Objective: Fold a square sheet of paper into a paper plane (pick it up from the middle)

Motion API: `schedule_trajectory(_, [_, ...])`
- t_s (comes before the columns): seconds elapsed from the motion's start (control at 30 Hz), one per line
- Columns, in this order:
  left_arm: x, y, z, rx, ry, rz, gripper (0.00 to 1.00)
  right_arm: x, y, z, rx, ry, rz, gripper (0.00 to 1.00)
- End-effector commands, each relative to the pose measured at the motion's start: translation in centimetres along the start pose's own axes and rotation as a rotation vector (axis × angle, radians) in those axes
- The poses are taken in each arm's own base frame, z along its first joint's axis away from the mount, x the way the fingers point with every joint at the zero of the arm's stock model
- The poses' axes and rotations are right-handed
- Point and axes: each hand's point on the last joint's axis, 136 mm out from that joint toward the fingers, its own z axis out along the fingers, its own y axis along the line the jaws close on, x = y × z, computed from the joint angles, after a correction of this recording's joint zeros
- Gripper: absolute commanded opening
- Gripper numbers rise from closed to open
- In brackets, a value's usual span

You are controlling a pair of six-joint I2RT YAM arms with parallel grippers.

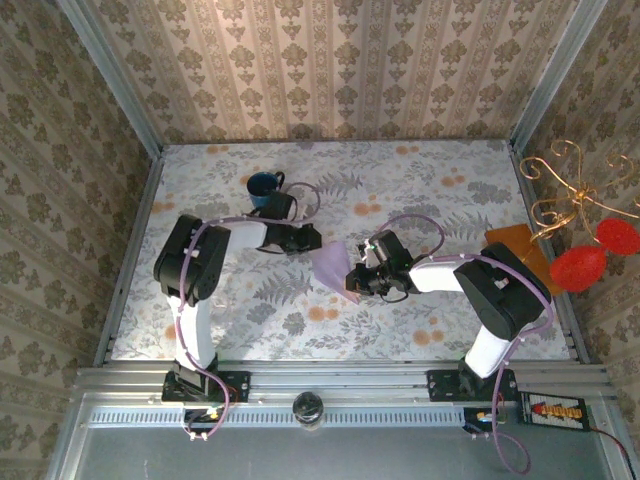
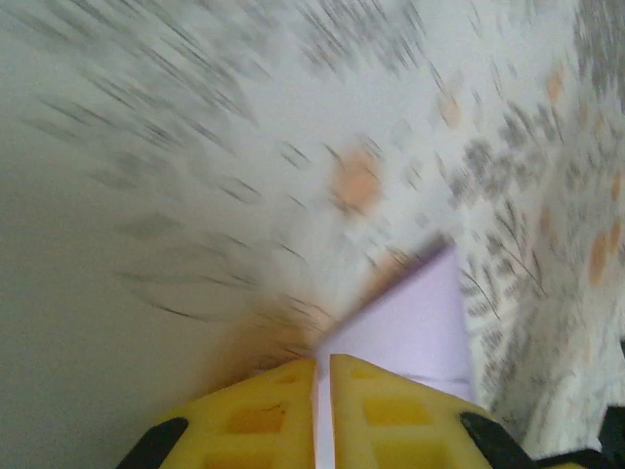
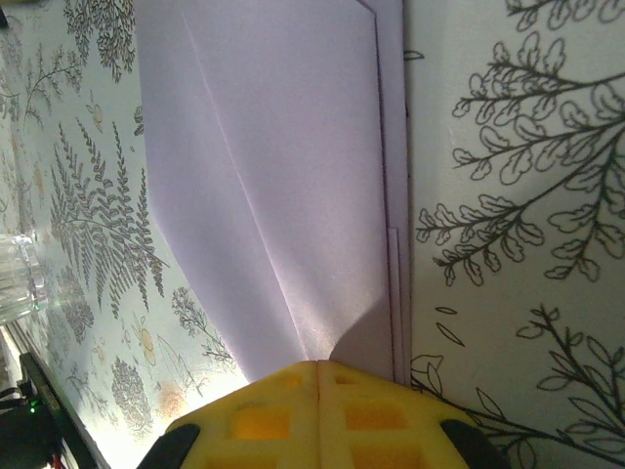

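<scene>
The square sheet of paper (image 1: 328, 264), pale lilac and folded into layers, lies between my two grippers at mid-table. In the right wrist view the sheet (image 3: 273, 166) shows a diagonal crease and stacked straight edges on its right side. My right gripper (image 3: 318, 367) is shut on its near edge, and from above this gripper (image 1: 356, 278) sits at the paper's right. In the left wrist view my left gripper (image 2: 322, 369) is partly open around a corner of the sheet (image 2: 420, 322), with a lilac strip between the yellow fingers (image 2: 264, 410). Seen from above, the left gripper (image 1: 311, 240) is at the paper's upper left. A paper plane as such is out of view.
A blue mug (image 1: 264, 187) stands behind the left arm. An orange-brown flat rectangle (image 1: 518, 255) lies at the right edge, beside a gold wire stand with red balls (image 1: 590, 258). A clear glass (image 3: 15, 278) shows at the left of the right wrist view. Patterned walls close in three sides.
</scene>
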Motion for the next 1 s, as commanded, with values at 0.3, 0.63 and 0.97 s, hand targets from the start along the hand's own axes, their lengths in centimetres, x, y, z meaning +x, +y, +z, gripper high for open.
schedule_trajectory(0.3, [-3.1,-0.8,-4.1,-0.089,-0.113,0.064,0.14,3.5,-4.1,-0.2,0.158,0.092,0.12,0.11])
schedule_trajectory(0.63, [1.0,-2.7,-8.3,-0.117,-0.185,-0.005,0.32,-4.3,2.3,-6.1,0.102,-0.148,-0.106,0.46])
schedule_trajectory(0.97, [3.9,-2.9,-8.4,-0.019,-0.184,-0.116,0.55,-6.3,2.3,-3.5,-0.049,-0.087,-0.079,0.39])
